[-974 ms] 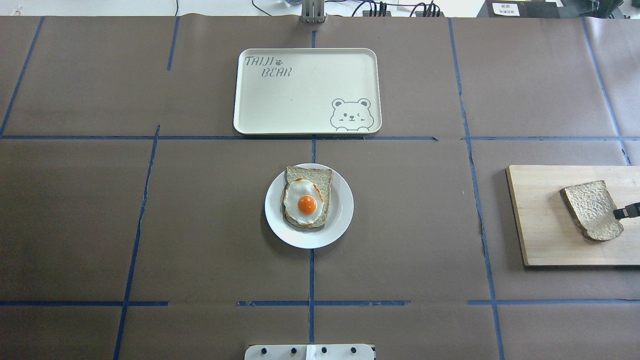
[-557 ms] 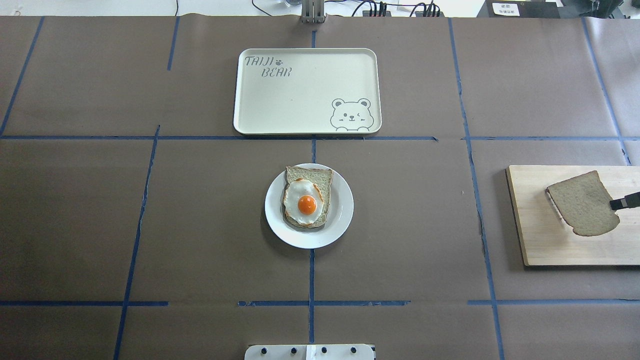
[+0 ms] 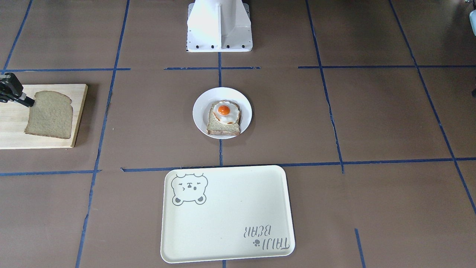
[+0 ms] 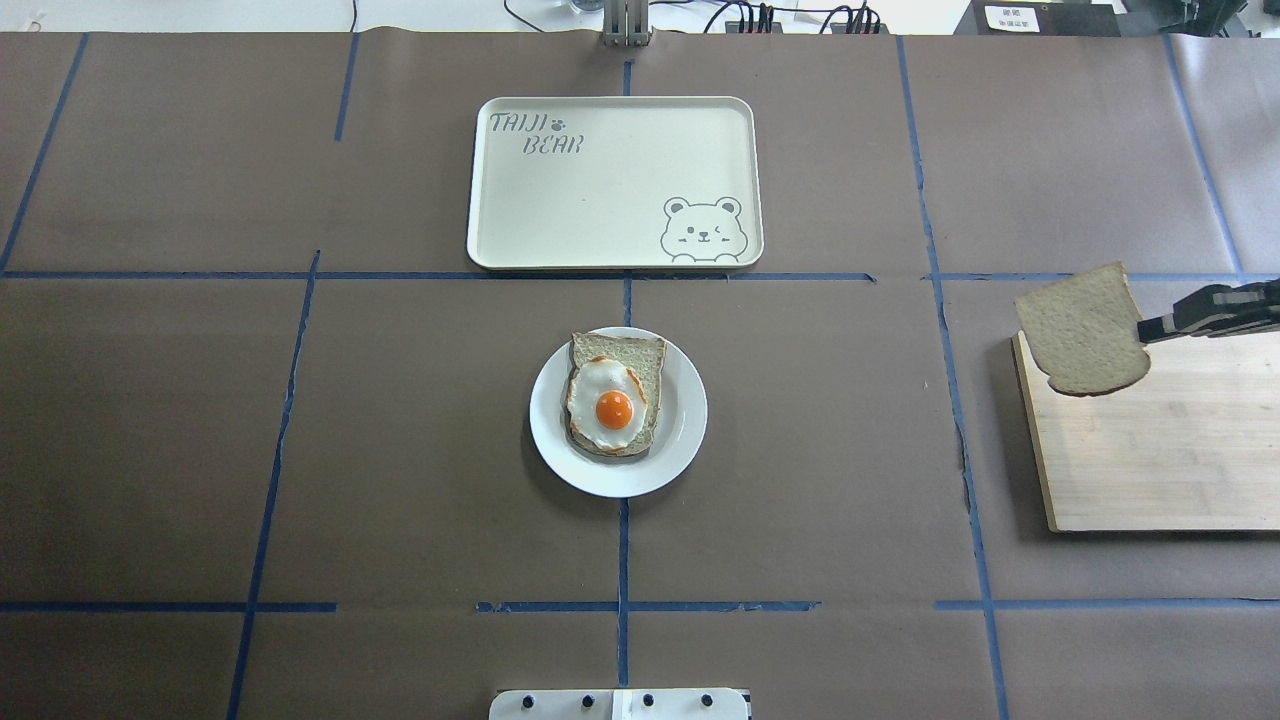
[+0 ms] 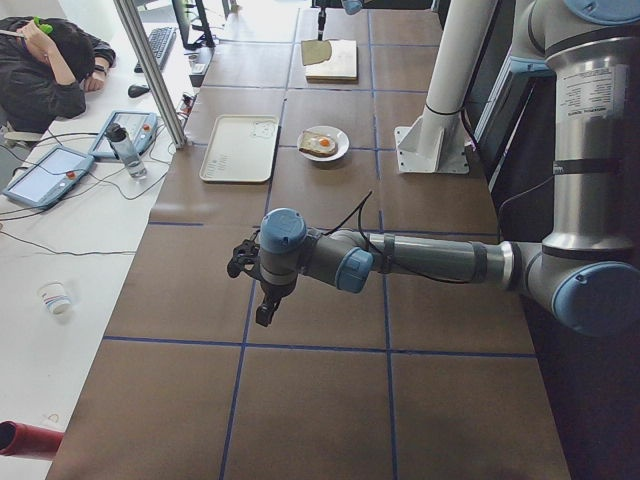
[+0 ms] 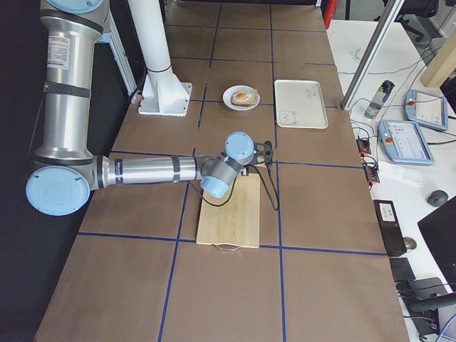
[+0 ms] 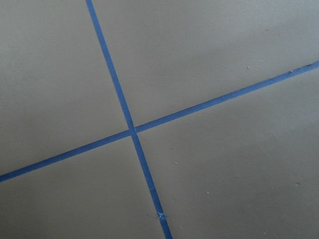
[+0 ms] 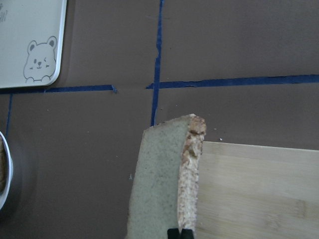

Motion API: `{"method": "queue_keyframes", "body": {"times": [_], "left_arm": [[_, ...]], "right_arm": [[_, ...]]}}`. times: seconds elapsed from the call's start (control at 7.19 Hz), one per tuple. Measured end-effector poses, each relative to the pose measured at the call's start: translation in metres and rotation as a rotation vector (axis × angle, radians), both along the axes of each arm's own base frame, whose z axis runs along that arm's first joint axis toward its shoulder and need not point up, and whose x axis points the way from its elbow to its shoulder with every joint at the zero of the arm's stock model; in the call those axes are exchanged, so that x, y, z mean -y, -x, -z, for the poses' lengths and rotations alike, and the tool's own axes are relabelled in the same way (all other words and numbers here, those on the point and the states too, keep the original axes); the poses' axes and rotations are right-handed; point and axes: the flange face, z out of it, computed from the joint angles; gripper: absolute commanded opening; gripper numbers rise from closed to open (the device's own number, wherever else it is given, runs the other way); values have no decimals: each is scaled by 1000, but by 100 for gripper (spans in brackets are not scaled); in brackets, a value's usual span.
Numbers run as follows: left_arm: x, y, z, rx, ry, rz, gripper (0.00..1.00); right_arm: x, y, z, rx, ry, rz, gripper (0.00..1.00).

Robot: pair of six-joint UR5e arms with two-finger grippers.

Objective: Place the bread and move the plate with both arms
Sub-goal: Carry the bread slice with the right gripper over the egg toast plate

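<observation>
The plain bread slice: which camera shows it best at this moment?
Overhead exterior: the bread shows whole, pinched at one edge by the right gripper, over the cutting board corner. Front-facing shows its face too, but at the frame's edge. Right wrist: edge-on, cropped. Exterior left: tiny. Exterior right: I cannot make it out.

Found a long table (image 4: 300, 450) covered in matte brown paper and gridded with narrow blue tape lines (image 4: 622, 560), flanked by a white desk (image 5: 40, 380) along the operators' side, with a silver aluminium post (image 5: 153, 68) rising at its edge, all under even light.
</observation>
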Motion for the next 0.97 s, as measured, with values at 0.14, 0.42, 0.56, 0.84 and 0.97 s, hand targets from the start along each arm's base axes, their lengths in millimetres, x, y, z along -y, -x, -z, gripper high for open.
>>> {"method": "queue_keyframes", "body": {"times": [0.14,0.42,0.56,0.84,0.97], "left_arm": [[0,0,0,-8,2,-2,100],[-1,-1,0,-12,4,-3,100],[-1,-1,0,-12,4,-3,100],[-1,-1,1,-13,2,-3,100],[-1,-1,1,-12,3,-3,100]], "right_arm": [[18,35,42,38,24,-3,0],[32,128,124,103,62,-36,0],[22,184,159,133,65,-52,0],[-20,292,218,182,32,-101,0],[-40,327,241,209,35,-129,0]]}}
